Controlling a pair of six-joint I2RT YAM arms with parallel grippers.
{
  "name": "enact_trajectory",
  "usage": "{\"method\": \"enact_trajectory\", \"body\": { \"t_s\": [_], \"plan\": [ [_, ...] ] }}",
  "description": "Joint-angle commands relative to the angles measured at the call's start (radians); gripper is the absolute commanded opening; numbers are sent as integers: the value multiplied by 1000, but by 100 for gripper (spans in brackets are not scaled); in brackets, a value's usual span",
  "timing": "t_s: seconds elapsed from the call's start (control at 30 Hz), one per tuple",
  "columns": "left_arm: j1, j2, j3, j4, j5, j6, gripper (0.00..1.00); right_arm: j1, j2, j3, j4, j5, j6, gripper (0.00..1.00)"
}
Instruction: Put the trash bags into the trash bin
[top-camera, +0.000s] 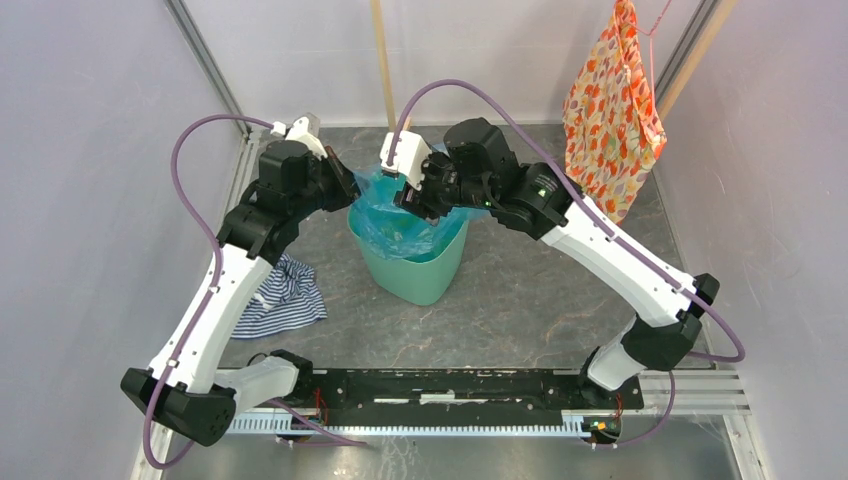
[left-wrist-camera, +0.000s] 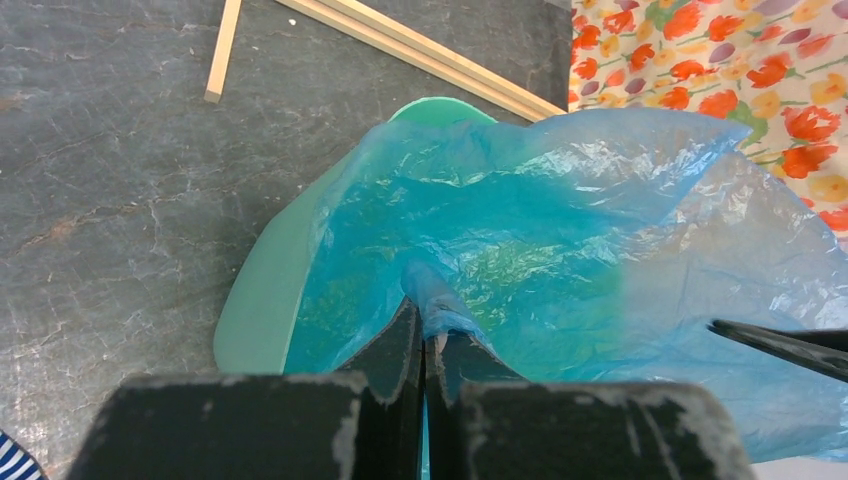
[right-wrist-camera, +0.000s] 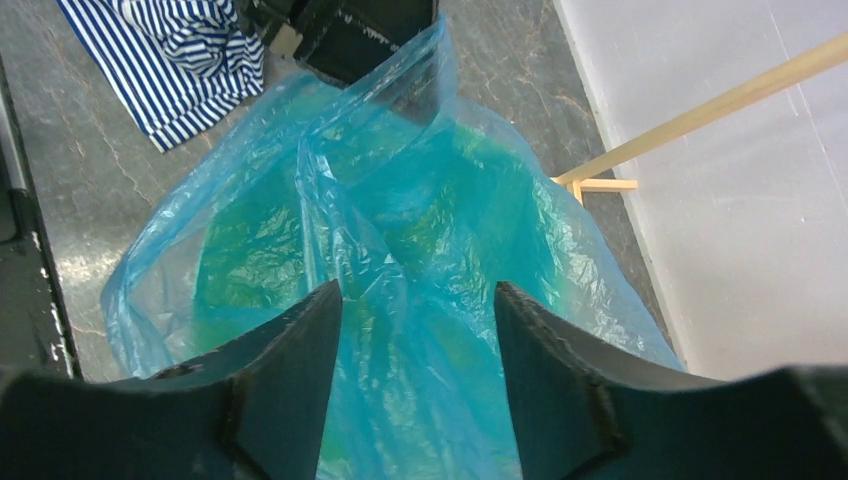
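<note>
The mint-green trash bin (top-camera: 422, 276) stands upright on the dark stone-patterned table (top-camera: 530, 300), between the two arms and towards the far side. The light-blue trash bag (top-camera: 398, 218) lies partly inside it, draped over the rim, with crumpled plastic rising above the opening and spilling over the bin's left and far edges. The left gripper (left-wrist-camera: 424, 328) is at the bin's left rim, its jaws pressed together on a twisted fold of the bag's film. The right gripper (right-wrist-camera: 415, 300) hangs over the bin's mouth from the far right; its jaws stand well apart with loose blue plastic showing between and below them, and they are not clamped on it. A blue-and-white striped cloth (top-camera: 287, 296) lies on the table just left of the bin, and an orange floral fabric (top-camera: 610, 110) hangs at the far right corner
</note>
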Motion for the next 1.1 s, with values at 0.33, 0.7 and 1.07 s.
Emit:
{"method": "enact_trajectory", "body": {
  "t_s": [0.33,0.7,1.07],
  "plan": [
    [4,15,60,-5,-8,55,2,-5,-39,33,2,-53,-19,78],
    [3,16,64,-7,-5,60,2,5,-54,-23,-37,-21,-43,75],
    [3,-4,21,-15,36,83,2,-47,-82,32,132,359,148,83]
  ]
}}
